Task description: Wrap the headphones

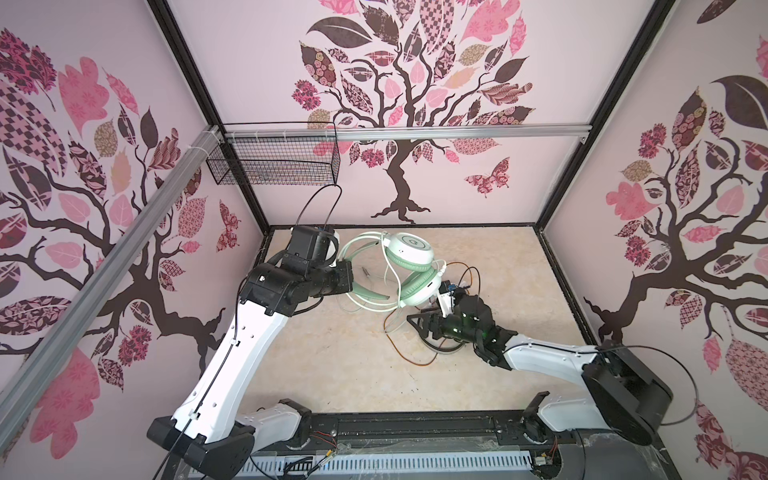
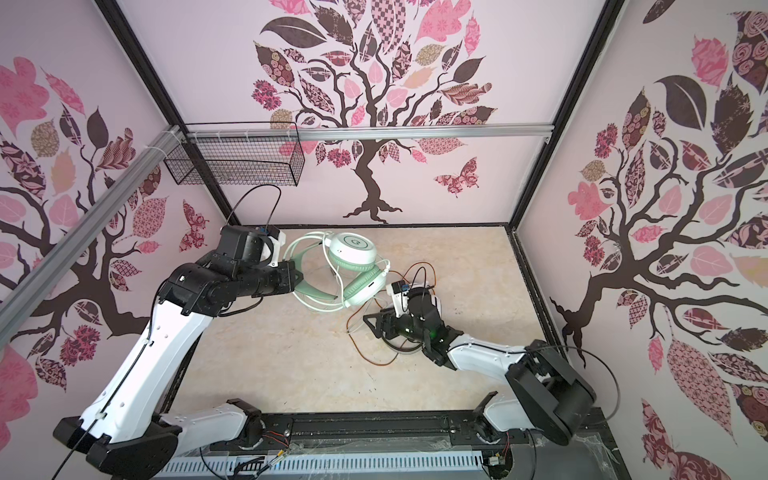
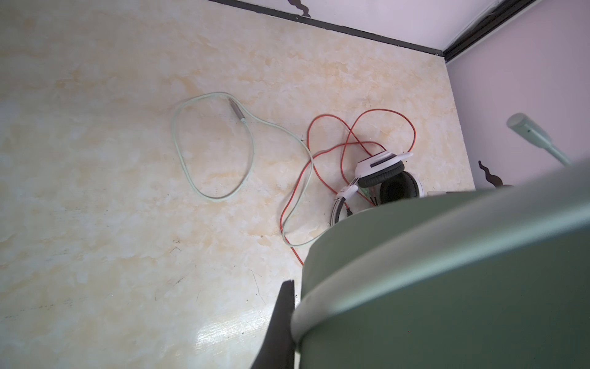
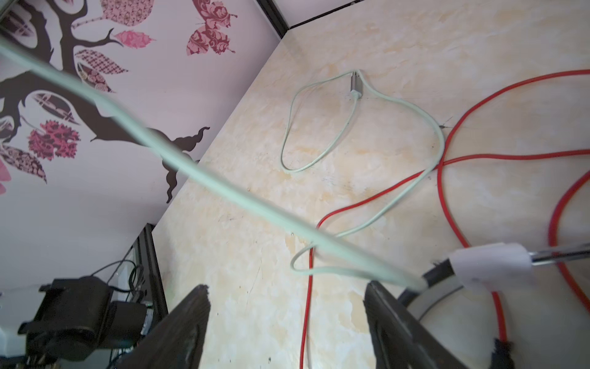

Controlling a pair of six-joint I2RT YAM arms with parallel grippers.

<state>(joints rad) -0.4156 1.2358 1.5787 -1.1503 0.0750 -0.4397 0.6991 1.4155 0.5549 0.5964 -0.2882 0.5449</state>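
In both top views my left gripper point(image 1: 348, 274) point(image 2: 297, 275) is clamped on the headband of the mint-green headset point(image 1: 409, 249) point(image 2: 353, 249). I judge the headset is held up off the tabletop point(image 1: 332, 365), near the back. My right gripper point(image 1: 417, 321) sits just in front of the lower ear cup. It is low over the white and black headset point(image 1: 446, 352), most of which is hidden under that arm.

From the left wrist, the green headband fills the near corner, with 1 dark finger point(image 3: 282, 319) against its edge, so the hold looks firm. Down on the tabletop the pale green cable point(image 3: 218, 200) lies in 1 slack loop. It crosses the orange-red cable point(image 3: 383, 110), which sprawls beside the white and black headset point(image 3: 380, 171).

From the right wrist, the jaws stand apart with nothing between them. A taut span of pale green cable point(image 4: 191, 172) runs across the view and ends just beside 1 finger point(image 4: 386, 319). The orange-red cable point(image 4: 442, 179) lies on the tabletop beneath.

I read the step in hand as catching the green cable to wind it round the headset. To do that well:
- I should take the raised span, not the slack on the tabletop, so only 1 cable lands between the jaws.
- My left arm should hold steady while I close.
- I should draw the slack in slowly, since the plug end could snag a red loop.
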